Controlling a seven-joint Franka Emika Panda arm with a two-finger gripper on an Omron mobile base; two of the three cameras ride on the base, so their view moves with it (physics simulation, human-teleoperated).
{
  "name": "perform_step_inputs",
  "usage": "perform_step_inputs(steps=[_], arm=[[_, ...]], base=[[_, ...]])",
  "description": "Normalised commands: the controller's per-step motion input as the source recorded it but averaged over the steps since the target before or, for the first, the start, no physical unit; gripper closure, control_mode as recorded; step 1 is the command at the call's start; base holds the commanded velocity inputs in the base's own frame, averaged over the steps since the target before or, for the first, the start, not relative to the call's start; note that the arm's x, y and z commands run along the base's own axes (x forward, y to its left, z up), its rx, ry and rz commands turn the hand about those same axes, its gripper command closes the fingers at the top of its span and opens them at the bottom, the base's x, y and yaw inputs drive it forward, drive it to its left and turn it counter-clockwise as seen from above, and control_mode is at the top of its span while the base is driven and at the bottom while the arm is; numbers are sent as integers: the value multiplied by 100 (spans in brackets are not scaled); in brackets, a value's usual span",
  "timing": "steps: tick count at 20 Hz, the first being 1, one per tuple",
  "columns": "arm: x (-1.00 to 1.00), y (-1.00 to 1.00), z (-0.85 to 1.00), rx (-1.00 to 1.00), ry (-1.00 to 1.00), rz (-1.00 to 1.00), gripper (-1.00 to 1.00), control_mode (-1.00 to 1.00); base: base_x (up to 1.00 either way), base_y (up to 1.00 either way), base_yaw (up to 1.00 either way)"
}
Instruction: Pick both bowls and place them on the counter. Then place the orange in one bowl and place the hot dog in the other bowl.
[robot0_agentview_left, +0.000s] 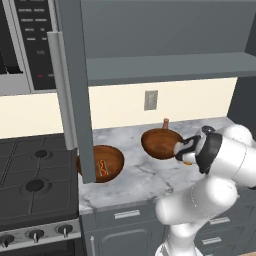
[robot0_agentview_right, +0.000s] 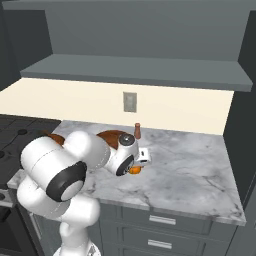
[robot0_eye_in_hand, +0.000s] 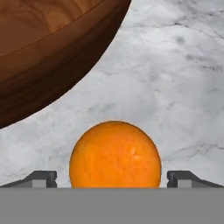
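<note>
Two reddish-brown bowls stand on the marble counter. The left bowl holds the hot dog and is partly hidden by a grey cabinet door edge. The right bowl is empty. The orange rests on the counter just right of that bowl. My gripper is low over the orange, open, one fingertip on each side with small gaps.
A small brown shaker stands by the back wall behind the right bowl. The black stovetop lies left of the counter. A grey cabinet door hangs open over the left bowl. The counter continues to the right.
</note>
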Motion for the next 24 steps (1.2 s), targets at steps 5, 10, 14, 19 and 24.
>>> perform_step_inputs(steps=[5, 10, 14, 19, 24], arm=[[14, 0, -26, 0, 4, 0, -100, -100], [8, 2, -33, 0, 7, 0, 100, -100], [-2, 0, -18, 0, 2, 0, 100, -100], [-43, -24, 15, 1, -4, 0, 100, -100], [-65, -6, 54, 0, -15, 0, 100, -100]], base=[[0, 0, 0], [0, 0, 0], [0, 0, 0], [0, 0, 0], [0, 0, 0]])
